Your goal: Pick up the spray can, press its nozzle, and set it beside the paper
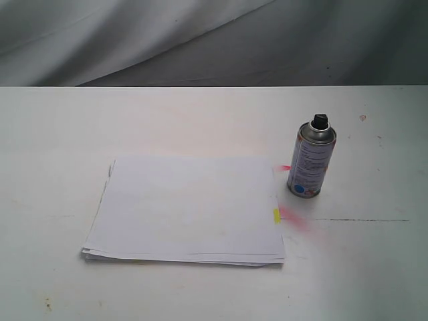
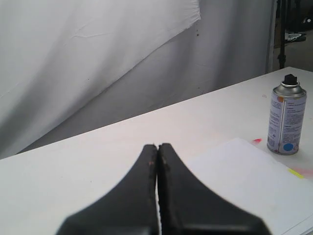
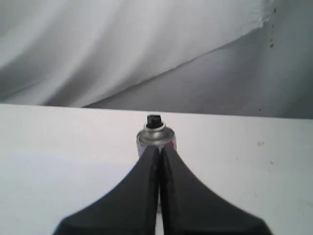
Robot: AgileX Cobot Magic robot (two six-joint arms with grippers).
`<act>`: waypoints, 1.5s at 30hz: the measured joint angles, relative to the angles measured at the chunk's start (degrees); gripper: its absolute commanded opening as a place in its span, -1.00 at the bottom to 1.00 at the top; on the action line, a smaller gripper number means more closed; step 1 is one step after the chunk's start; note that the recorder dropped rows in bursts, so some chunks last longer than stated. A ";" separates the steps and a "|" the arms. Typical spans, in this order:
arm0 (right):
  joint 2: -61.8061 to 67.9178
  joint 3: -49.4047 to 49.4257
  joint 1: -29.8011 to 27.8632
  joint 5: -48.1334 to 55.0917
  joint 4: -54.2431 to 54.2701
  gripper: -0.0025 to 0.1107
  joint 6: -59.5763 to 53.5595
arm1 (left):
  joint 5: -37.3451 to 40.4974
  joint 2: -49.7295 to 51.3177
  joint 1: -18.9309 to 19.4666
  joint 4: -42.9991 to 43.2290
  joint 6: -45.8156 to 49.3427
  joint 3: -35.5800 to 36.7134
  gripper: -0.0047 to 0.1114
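Observation:
The silver spray can (image 1: pixel 311 162) stands upright on the white table, just right of the paper's far right corner, its black nozzle (image 1: pixel 319 121) on top. The stack of white paper (image 1: pixel 187 208) lies flat mid-table with a yellow tab (image 1: pixel 276 215) at its right edge. Neither gripper shows in the exterior view. My left gripper (image 2: pixel 157 147) is shut and empty, with the spray can (image 2: pixel 287 120) and the paper (image 2: pixel 249 188) far beyond it. My right gripper (image 3: pixel 160 148) is shut and empty, its tips lined up in front of the spray can (image 3: pixel 156 138), whose body they mostly hide.
Pink spray stains (image 1: pixel 294 219) mark the table beside the paper's right edge. A grey cloth backdrop (image 1: pixel 200 40) hangs behind the table's far edge. A dark line (image 1: pixel 361 220) runs across the table at right.

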 measured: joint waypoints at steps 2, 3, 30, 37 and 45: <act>0.00 2.80 0.00 0.00 0.00 -0.96 0.00 | 0.00 0.00 0.00 0.00 0.00 0.00 -0.92; 0.00 3.70 0.00 0.00 0.00 -0.96 0.00 | 0.00 0.00 0.00 0.00 0.00 0.00 -0.92; 0.00 4.61 0.00 0.20 0.00 -0.96 0.00 | -0.11 0.00 0.00 0.10 -0.37 0.00 -0.92; 0.00 4.61 0.00 0.20 0.00 -0.96 0.00 | -1.11 0.00 0.00 24.72 -35.02 -1.42 -0.92; 0.00 4.61 0.00 0.20 0.00 -0.96 0.00 | -15.74 0.00 0.00 57.54 -74.99 -3.10 -0.92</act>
